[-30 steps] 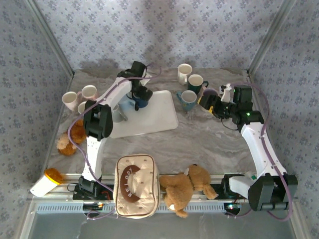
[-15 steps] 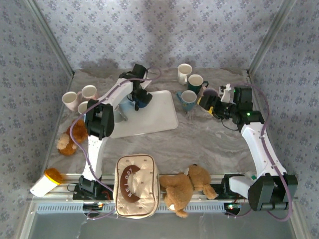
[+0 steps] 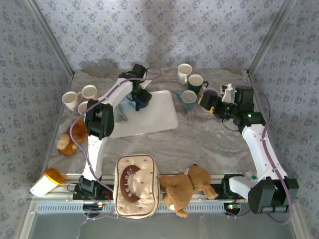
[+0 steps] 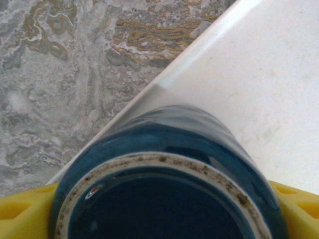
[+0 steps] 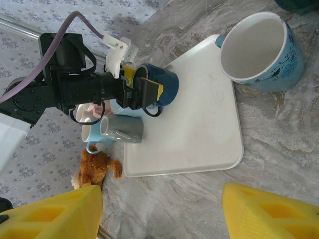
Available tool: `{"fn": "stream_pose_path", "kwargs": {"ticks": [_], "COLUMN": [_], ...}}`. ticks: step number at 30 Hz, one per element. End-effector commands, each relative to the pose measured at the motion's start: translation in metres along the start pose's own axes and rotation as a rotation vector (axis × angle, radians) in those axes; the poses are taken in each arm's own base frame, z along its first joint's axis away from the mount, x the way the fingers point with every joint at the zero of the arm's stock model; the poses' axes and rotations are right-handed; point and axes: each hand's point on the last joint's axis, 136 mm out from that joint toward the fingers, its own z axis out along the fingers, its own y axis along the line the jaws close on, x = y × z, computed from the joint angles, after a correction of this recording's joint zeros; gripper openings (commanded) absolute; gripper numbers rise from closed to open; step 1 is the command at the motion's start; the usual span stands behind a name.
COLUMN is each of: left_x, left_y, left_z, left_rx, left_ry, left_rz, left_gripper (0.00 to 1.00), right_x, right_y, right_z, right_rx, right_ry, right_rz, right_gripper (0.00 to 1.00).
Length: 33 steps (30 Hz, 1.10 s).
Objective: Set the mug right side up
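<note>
A dark blue mug (image 3: 141,101) is on the far left part of the white tray (image 3: 159,117). The left wrist view looks onto its unglazed foot ring (image 4: 164,159), so the bottom faces the camera, with the tray (image 4: 269,74) beyond. My left gripper (image 3: 138,96) straddles the mug (image 5: 165,82), and its yellow fingers (image 4: 25,204) are closing on both sides. My right gripper (image 3: 207,103) hovers to the right of the tray (image 5: 199,124), open, with nothing between its yellow fingers (image 5: 55,214).
A grey mug (image 5: 122,128) stands at the tray's left edge beside a light blue mug (image 5: 92,142). An upright blue-and-white mug (image 3: 188,98), a teal mug (image 3: 196,81) and a white mug (image 3: 184,72) stand right of the tray. Teddy bears (image 3: 187,186) and a bag (image 3: 135,185) sit near the front.
The left gripper moved down slightly at the blue mug and its jaws narrowed toward the mug's sides. The right arm has stayed put.
</note>
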Motion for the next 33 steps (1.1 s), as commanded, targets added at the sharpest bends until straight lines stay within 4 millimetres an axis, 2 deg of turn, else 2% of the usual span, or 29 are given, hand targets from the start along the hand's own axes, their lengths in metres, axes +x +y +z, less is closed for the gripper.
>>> {"fn": "stream_pose_path", "kwargs": {"ticks": [1,5,11,20,27,33], "left_x": [-0.001,-0.011,-0.031,-0.036,-0.034,-0.027], "left_y": [-0.012,-0.024,-0.045,-0.079,-0.106,-0.124], "left_z": [-0.036,-0.068,-0.135,-0.214,-0.262,-0.285], "left_rx": [0.079,0.163,0.329,0.604,0.818,0.982], "left_ry": [-0.019,-0.095,-0.239,-0.369,-0.401,-0.285], "left_rz": [-0.054,-0.104,-0.21,-0.36,-0.426,-0.533], "left_gripper": [0.81,0.77,0.75,0.71,0.71,0.69], "right_x": [0.002,0.009,0.025,0.038,0.043,0.049], "right_y": [-0.001,-0.001,-0.004,0.005,0.022,0.047], "right_z": [-0.009,-0.018,-0.028,-0.027,-0.024,-0.02], "right_rx": [0.018,0.026,0.027,-0.046,-0.143,-0.255], "right_ry": [-0.034,-0.072,-0.098,-0.082,-0.045,-0.009], "right_rz": [0.013,0.044,0.097,0.132,0.11,0.054], "right_gripper": [0.66,0.66,0.65,0.64,0.62,0.58]}}
